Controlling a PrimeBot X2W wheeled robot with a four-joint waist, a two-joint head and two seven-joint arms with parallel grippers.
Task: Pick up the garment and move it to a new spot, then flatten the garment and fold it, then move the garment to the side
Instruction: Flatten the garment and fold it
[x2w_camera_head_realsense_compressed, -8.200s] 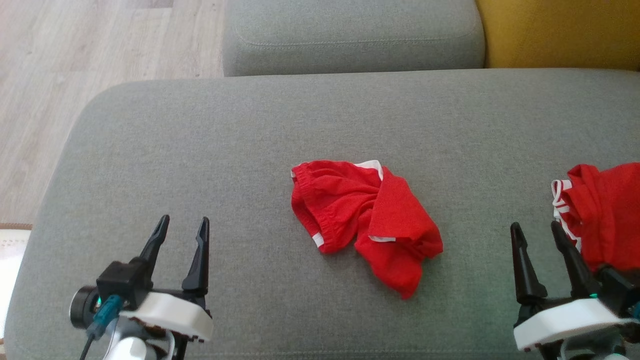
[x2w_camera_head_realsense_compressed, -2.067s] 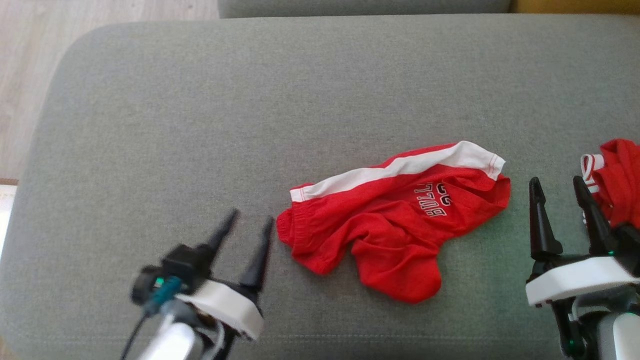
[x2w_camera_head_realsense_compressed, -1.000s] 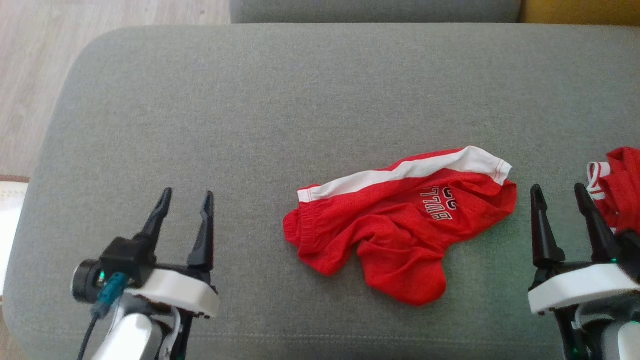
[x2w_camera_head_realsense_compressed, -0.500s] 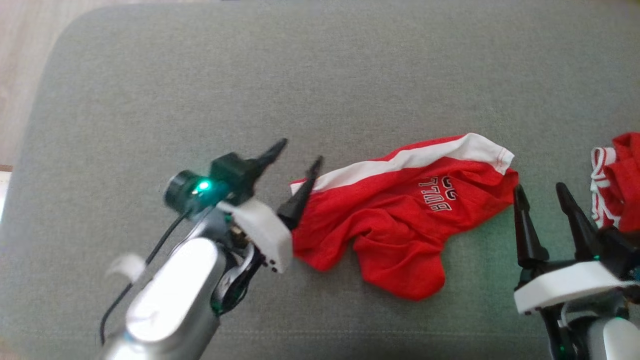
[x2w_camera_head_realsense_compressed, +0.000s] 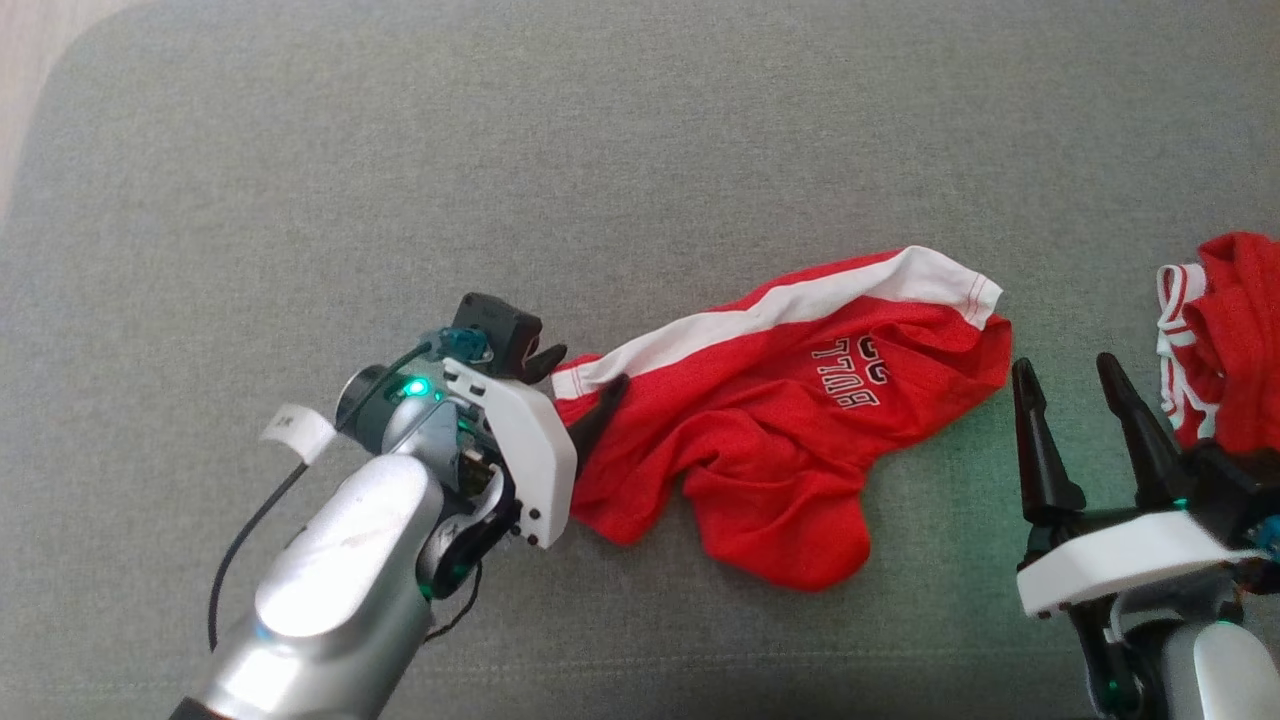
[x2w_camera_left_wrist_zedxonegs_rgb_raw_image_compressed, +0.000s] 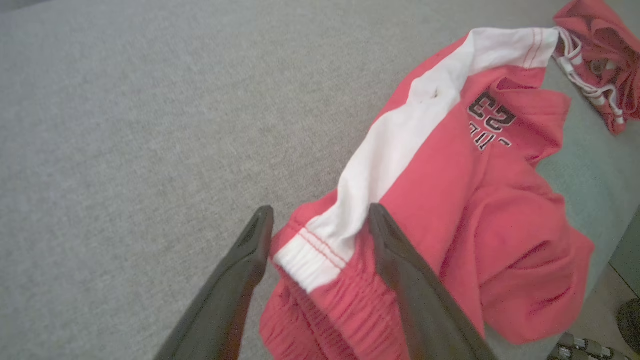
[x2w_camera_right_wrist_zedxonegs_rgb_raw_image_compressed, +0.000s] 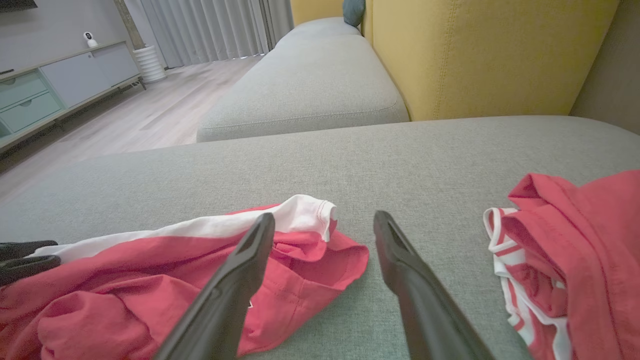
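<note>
Now left claw (x2w_camera_head_realsense_compressed: 588, 368) agape astride a corner of the shorts (x2w_camera_head_realsense_compressed: 780, 420), right claw (x2w_camera_head_realsense_compressed: 1062, 365) agape nearby, broad cushion (x2w_camera_head_realsense_compressed: 500, 150) beyond.

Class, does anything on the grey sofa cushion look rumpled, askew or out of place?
The red shorts with a white side stripe lie crumpled and slanted on the grey sofa cushion, one leg bunched. The left gripper's open jaws straddle their waistband corner. A second red garment sits heaped at the right.

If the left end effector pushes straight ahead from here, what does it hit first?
The red shorts: their waistband corner lies between the fingers of the open left end effector, so contact looks immediate, though height is unclear.
</note>
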